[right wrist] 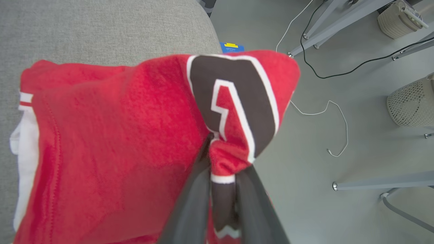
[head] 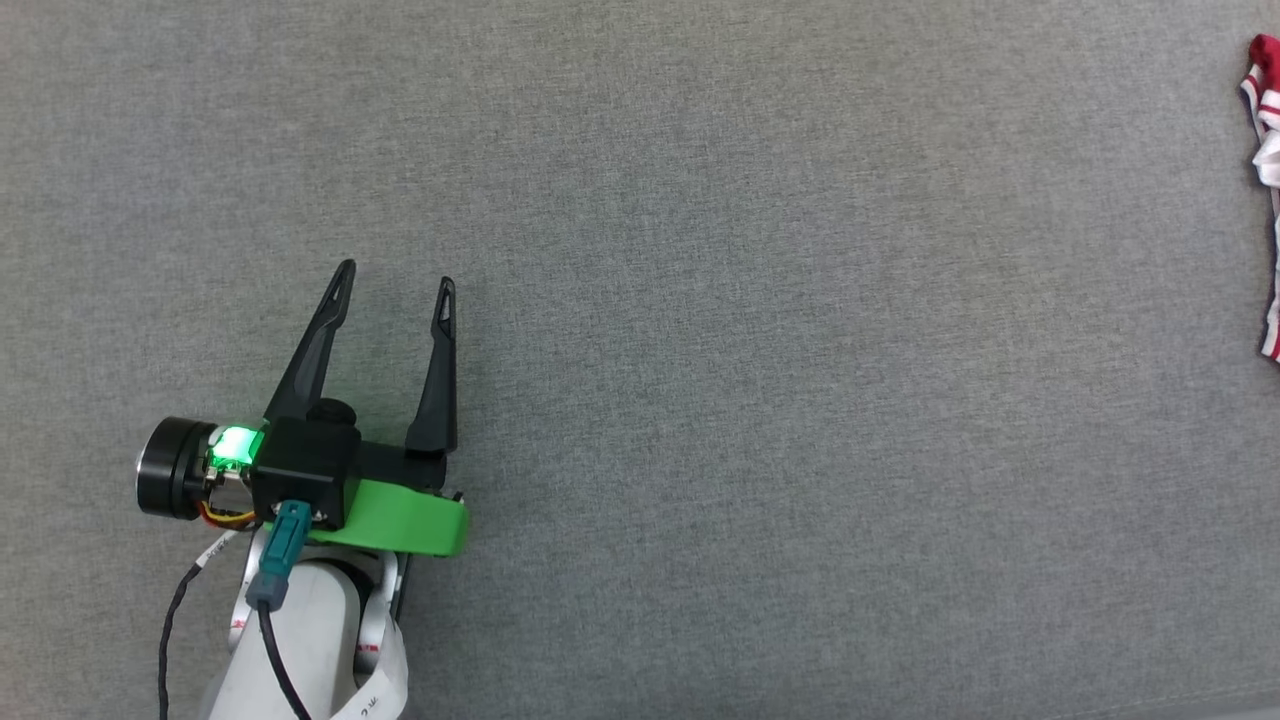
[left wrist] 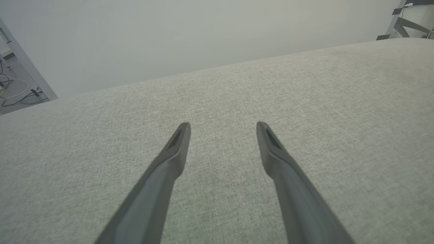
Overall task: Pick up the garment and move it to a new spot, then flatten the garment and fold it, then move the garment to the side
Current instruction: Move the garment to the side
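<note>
In the head view we saw the left gripper (head: 396,274) spread wide and holding nothing, low on the left of the grey padded surface (head: 780,300). The garment (head: 1268,120) was a strip at the right border, well apart, with broad bare cloth between.

In the left wrist view the surface's far edge met a pale wall (left wrist: 203,34).

In the right wrist view the right gripper (right wrist: 223,159) pinched a fold by the lettering. The shirt lay bunched near the edge, the floor (right wrist: 305,196) beyond. We judged a carrying step in hand, with the flattening unconfirmed.
</note>
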{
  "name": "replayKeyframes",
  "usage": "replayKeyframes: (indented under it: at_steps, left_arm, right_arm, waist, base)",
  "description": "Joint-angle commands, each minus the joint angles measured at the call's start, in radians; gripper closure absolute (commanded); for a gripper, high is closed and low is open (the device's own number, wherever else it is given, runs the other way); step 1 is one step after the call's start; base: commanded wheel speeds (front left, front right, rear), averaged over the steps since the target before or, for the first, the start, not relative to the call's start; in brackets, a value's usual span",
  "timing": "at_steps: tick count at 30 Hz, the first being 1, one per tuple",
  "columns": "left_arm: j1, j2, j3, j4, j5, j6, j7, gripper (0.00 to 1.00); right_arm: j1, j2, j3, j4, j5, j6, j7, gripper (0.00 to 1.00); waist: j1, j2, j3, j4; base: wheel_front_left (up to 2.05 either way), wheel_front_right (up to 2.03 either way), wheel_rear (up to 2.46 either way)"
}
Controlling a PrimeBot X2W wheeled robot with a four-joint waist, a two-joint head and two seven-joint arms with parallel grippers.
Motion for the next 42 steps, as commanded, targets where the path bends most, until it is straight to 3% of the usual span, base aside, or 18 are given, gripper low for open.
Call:
replayKeyframes:
  at_steps: [1, 10, 16, 22, 26, 33, 42]
  left_arm:
    - [-0.021, 0.007, 0.000, -0.003, 0.003, 0.010, -0.006, 0.00]
    - [0.006, 0.002, -0.002, 0.012, -0.011, 0.022, -0.006, 0.00]
    - [0.043, -0.009, -0.001, 0.022, -0.022, 0.031, -0.006, 0.00]
    - [0.087, -0.025, 0.011, 0.031, -0.037, 0.041, -0.006, 0.00]
    - [0.109, -0.035, 0.018, 0.035, -0.045, 0.041, -0.006, 0.00]
    - [0.129, -0.052, 0.035, 0.047, -0.057, 0.037, -0.006, 0.00]
    - [0.161, -0.067, 0.060, 0.065, -0.067, 0.027, -0.006, 0.00]
  right_arm:
    - [-0.019, 0.011, -0.005, 0.017, -0.010, -0.001, -0.012, 0.00]
    - [-0.035, 0.040, -0.015, 0.065, -0.069, -0.001, -0.155, 0.00]
    - [-0.028, 0.053, -0.016, 0.043, -0.113, -0.001, -0.358, 0.00]
    - [-0.025, 0.115, -0.047, -0.015, -0.196, -0.001, -0.584, 0.00]
    - [0.010, 0.201, -0.090, -0.136, -0.264, -0.001, -0.608, 0.00]
    - [0.182, 0.418, -0.183, -0.438, -0.390, -0.001, -0.609, 0.00]
    - [0.397, 0.638, -0.167, -0.561, -0.478, -0.001, -0.609, 0.00]
  waist:
    - [-0.0001, -0.0001, -0.009, 0.002]
    - [-0.0001, -0.0001, -0.090, 0.013]
    - [-0.0001, -0.0001, -0.161, 0.033]
    - [-0.0001, -0.0001, -0.222, 0.063]
    - [-0.0001, -0.0001, -0.252, 0.086]
    - [-0.0001, -0.0001, -0.303, 0.139]
    - [-0.0001, -0.0001, -0.361, 0.192]
  base:
    - [0.00, 0.00, 0.00]
    - [0.00, 0.00, 0.00]
    - [0.00, 0.00, 0.00]
    - [0.00, 0.00, 0.00]
    - [0.00, 0.00, 0.00]
    - [0.00, 0.00, 0.00]
    - [0.00, 0.00, 0.00]
